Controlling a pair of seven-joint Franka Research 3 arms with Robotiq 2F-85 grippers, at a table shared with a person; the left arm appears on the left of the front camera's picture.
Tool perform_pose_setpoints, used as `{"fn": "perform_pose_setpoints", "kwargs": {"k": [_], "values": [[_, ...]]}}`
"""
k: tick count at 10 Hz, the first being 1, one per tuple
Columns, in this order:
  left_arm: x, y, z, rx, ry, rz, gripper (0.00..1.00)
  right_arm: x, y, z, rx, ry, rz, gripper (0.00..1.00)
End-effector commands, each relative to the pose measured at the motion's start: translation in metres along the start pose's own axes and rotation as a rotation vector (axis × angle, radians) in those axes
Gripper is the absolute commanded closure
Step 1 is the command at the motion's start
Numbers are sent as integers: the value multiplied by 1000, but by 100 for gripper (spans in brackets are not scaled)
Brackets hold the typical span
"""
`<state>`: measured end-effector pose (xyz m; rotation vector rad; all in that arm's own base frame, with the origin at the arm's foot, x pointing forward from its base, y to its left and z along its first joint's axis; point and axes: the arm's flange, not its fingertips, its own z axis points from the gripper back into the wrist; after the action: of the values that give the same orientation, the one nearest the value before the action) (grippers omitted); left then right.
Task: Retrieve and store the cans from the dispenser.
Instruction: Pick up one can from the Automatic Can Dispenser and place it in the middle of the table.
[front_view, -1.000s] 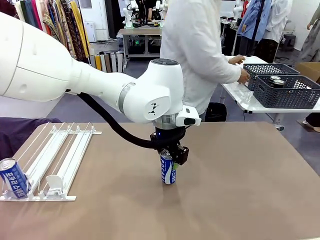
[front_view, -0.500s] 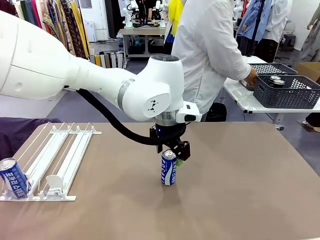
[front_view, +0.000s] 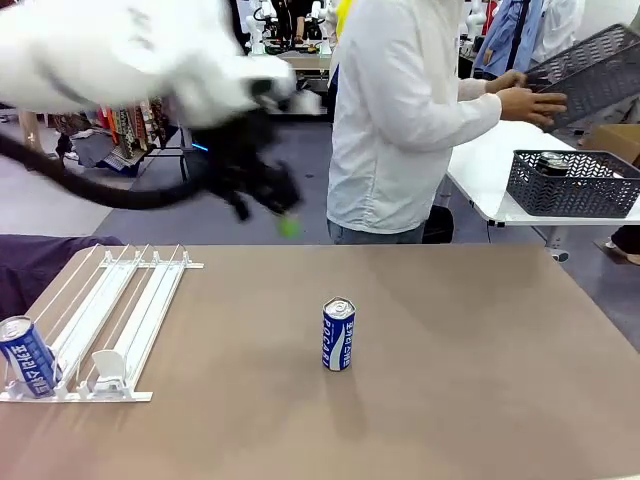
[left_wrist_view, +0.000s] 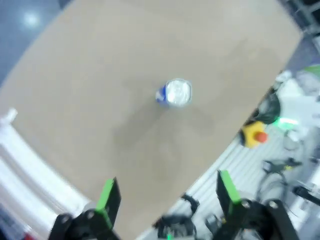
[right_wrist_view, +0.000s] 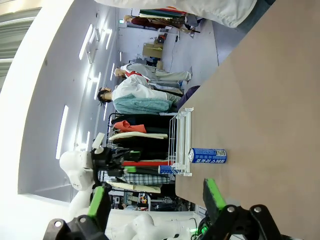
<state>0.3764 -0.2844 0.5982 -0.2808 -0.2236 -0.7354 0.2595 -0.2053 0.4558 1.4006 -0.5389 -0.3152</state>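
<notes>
Logged left arm (front_view: 120, 50) swung up and away to the upper left, motion-blurred, after standing low over mid-desk 1 s ago. Found left end effector (left_wrist_view: 167, 195) released: green pads spread wide, nothing between them, looking down from high above. Saw right end effector (right_wrist_view: 155, 200) likewise spread and empty. Found mid-desk can (front_view: 338, 335) standing upright and alone at the middle of the desk (front_view: 480, 340), touched by nothing. Judged: 1 can out of the dispenser and set down, not yet stored. Noted person's hands (front_view: 525, 100) now lifting a raised basket (front_view: 590, 65) above the side table (front_view: 490, 205).

Counted, large to small:
- 1 desk
- 1 dispenser (front_view: 130, 300), white wire, at the desk's left side
- 2 dark grey baskets: the raised basket and 1 resting basket (front_view: 570, 185) on the side table
- 2 blue-white cans: the mid-desk can and 1 dispenser can (front_view: 27, 356), tilted at the rack's near end
- at least 1 dark can top (front_view: 548, 160) inside the resting basket, exact number unreadable
</notes>
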Motion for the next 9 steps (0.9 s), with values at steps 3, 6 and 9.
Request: {"fn": "perform_pose_setpoints", "kwargs": {"k": [3, 6, 9], "values": [[-156, 168, 65, -362, -124, 205, 0, -2, 2, 1, 3, 6, 4, 0], [-278, 254, 80, -503, -377, 536, 0, -2, 2, 1, 3, 6, 4, 0], [-305, 268, 84, -504, -339, 559, 0, -2, 2, 1, 3, 6, 4, 0]]}}
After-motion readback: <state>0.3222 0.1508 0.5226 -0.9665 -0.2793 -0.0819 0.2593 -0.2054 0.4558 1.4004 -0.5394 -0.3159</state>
